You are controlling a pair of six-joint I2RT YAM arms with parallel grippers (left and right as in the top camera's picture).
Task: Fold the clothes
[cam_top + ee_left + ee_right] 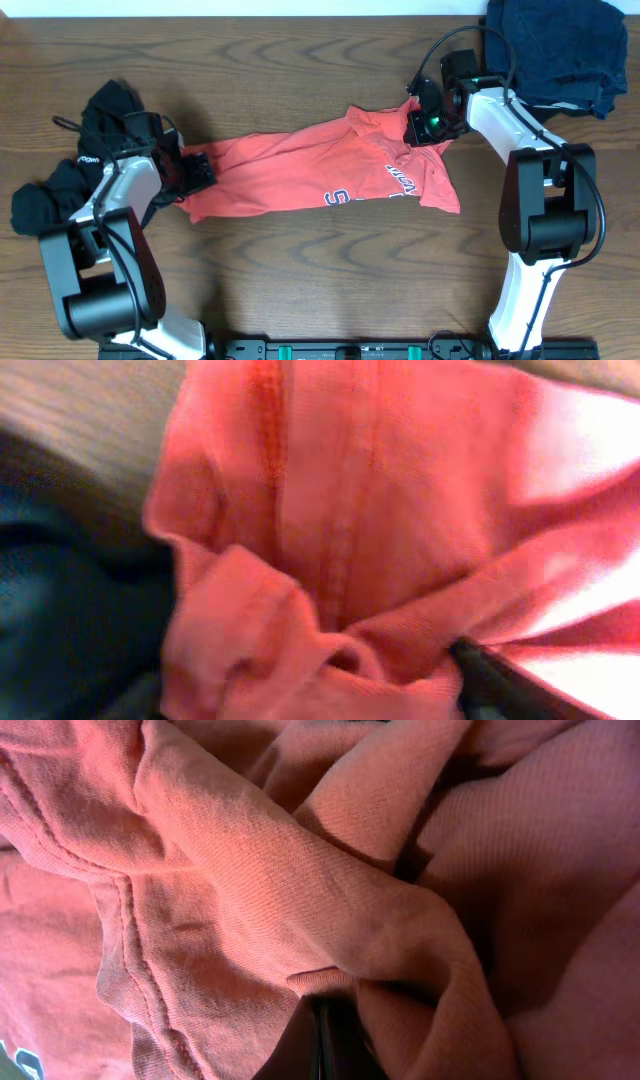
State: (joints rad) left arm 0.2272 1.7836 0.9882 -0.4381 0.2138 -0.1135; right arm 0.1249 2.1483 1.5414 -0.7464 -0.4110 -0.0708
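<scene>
Table: a brown wood-grain table [300,290] carries everything.
T-shirt: the coral-red short-sleeved cotton T-shirt [300,170] is spread at the table's centre, rumpled, with the navy-and-white lettering showing near its 4 o'clock corner.
Long axis: it runs from 9 o'clock to 3 o'clock, rising slightly toward 2 o'clock, with one gripper at each end.
Other cloth: a heaped dark-navy fabric pile [555,50] lies at 1 o'clock, and a limp black garment [100,115] is bunched at 9 o'clock, just beside the T-shirt's end.
Left arm: it is bent low over the black garment, and the left gripper [195,172] is pointed toward 3 o'clock at the near edge.
Left grip: red fabric is gathered against a dark finger [490,680], but the jaws are still open and closing.
Right arm: it is reached inward from 3 o'clock, and the right gripper [418,128] is set on the collar end.
Right grip: cloth is folded over a dark finger [325,1040], so a closed hold is judged.
Coming move: both ends are equally near their arms, and the left gripper is judged likely to finish closing next.
</scene>
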